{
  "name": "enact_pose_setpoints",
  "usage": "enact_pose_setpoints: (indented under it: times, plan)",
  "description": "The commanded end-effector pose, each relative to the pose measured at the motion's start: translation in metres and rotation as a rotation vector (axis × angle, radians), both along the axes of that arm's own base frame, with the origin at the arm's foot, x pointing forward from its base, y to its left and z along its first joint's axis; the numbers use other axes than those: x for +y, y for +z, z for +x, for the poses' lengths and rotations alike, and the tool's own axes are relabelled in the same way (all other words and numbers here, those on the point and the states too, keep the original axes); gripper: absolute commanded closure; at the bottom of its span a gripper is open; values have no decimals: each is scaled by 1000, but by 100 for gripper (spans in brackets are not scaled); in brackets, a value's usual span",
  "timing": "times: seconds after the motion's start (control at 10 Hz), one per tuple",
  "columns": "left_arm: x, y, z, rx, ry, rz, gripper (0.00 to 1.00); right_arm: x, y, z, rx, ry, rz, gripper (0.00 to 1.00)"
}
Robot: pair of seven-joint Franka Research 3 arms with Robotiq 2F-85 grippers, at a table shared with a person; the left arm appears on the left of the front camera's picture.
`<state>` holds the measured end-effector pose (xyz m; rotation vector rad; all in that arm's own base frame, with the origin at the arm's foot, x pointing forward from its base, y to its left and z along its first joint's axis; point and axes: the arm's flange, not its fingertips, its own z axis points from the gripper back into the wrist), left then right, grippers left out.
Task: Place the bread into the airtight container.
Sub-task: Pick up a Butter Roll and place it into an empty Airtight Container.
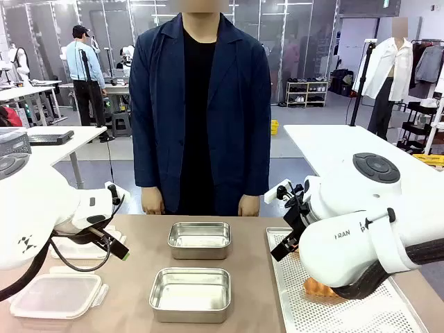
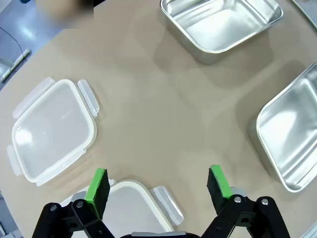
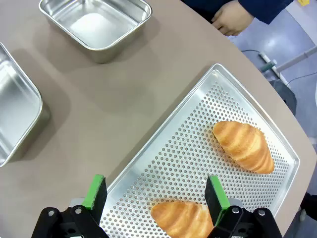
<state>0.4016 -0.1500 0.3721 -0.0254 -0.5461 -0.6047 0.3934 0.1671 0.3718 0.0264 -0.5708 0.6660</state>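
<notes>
Both claws hang with fingers spread wide, gripping nothing: the left claw (image 2: 156,186) above the tan surface (image 2: 163,114), the right claw (image 3: 156,193) above the perforated metal tray (image 3: 198,134) at the robot's right. A person in a navy jacket (image 1: 201,111) stands at the far edge of the surface, and the person's hand (image 3: 232,19) hangs beyond the tray's far corner. The right arm's white shell (image 1: 361,243), printed with letters of which "RAN" can be read, blocks much of the tray in the front view. Two steel containers sit mid-surface, apart from each other: the far container (image 1: 200,239) nearer the person, the near container (image 1: 191,294) nearer the robot. Two clear snap-lock lids lie at the robot's left: the side lid (image 2: 52,129) off to one side of the left claw, the under lid (image 2: 131,208) directly below it. Two croissants rest on the tray, apart: the far croissant (image 3: 243,145) beyond the right claw, the near croissant (image 3: 182,219) just below its fingers, closer to one green pad (image 3: 215,193).
</notes>
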Motion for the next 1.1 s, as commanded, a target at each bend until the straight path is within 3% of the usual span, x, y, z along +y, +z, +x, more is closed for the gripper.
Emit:
enact_pose_setpoints:
  times: [0.0, 1.0]
  plan:
    - [0, 0, 0, 0, -1, 0, 0, 0, 0, 0, 0, 0, 0, 0]
    - [0, 0, 0, 0, -1, 0, 0, 0, 0, 0, -1, 3, -3, 0]
